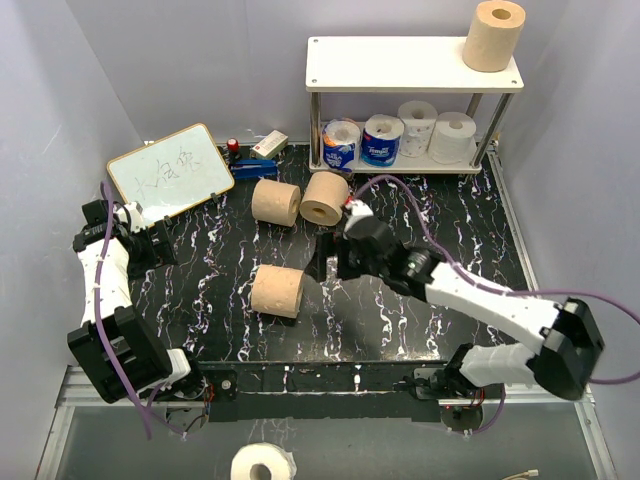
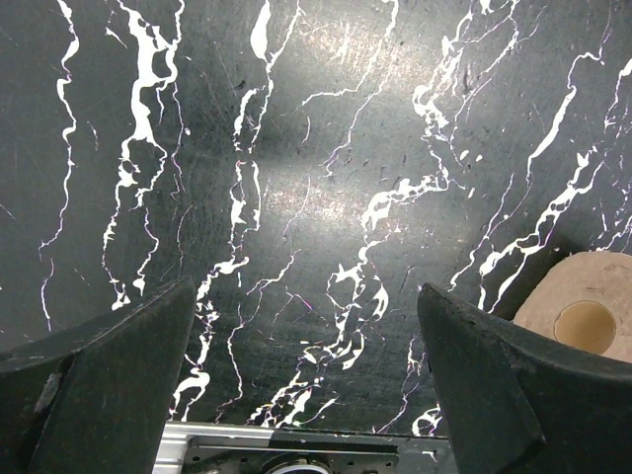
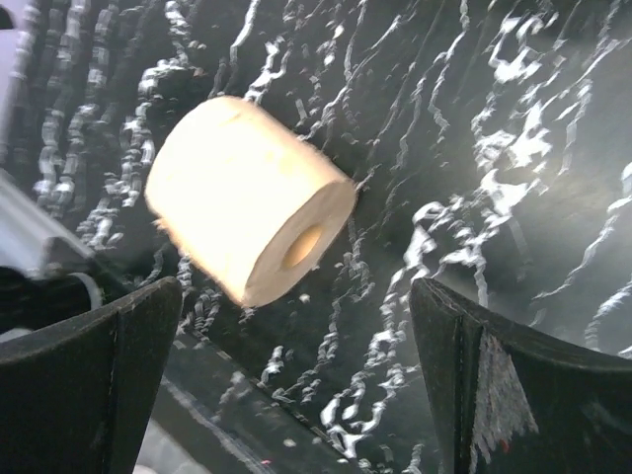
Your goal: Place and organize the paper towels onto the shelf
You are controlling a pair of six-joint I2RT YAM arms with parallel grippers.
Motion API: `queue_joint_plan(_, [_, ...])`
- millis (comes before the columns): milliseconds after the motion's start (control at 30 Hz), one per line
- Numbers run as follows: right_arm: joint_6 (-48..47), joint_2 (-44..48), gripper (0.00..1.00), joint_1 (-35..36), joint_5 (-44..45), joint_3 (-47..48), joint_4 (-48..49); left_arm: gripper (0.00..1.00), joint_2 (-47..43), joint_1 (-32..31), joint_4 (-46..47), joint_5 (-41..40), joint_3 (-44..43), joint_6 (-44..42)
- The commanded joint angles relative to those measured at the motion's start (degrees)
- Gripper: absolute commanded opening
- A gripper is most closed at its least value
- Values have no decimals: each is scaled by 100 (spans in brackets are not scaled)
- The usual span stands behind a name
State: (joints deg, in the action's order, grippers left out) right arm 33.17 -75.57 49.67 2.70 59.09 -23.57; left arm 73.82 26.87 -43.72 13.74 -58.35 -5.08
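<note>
Pincers: right gripper (image 3: 294, 296) spread and empty; left gripper (image 2: 306, 326) spread, over bare table.
Roll: tan paper towel roll (image 3: 237, 197) lies on its side just ahead of the right fingers, not between them.
Risk: one finger touches it first, and it rolls toward the table edge (image 1: 300, 372).

At 1 o'clock on the black marbled counter (image 1: 220, 300) stands the cream-topped metal-legged shelf (image 1: 400, 62): one tan paper-towel roll (image 1: 494, 35) on top, right end; two blue-wrapped rolls (image 1: 383, 139) left of two white rolls (image 1: 452, 137) below. Three tan rolls (image 1: 277, 291) lie mid-counter.
</note>
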Motion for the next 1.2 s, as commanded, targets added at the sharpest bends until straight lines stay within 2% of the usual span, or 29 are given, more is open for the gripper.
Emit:
queue_joint_plan(0, [1670, 1147, 98, -29, -473, -1305, 2195, 93, -145, 29, -31, -89, 26, 33])
queue_joint_plan(100, [2370, 1337, 98, -26, -164, -1830, 2625, 93, -136, 29, -35, -91, 25, 31])
queue_joint_plan(300, [2938, 922, 98, 73, -498, -1981, 3223, 93, -162, 25, -31, -86, 36, 25])
queue_joint_plan(433, [3370, 824, 98, 303, -154, -2310, 3555, 93, -108, 29, -31, -65, 25, 30])
queue_joint_plan(767, [3428, 101, 98, 510, 51, -2406, 4118, 93, -209, 29, -44, -14, 25, 20])
queue_joint_plan(1000, [3275, -930, 98, 696, -352, -2083, 4778, 93, -166, 23, -48, -8, 25, 10])
queue_joint_plan(1167, [3234, -1211, 98, 850, -330, -2056, 5191, 93, -193, 29, -40, -5, 24, 13])
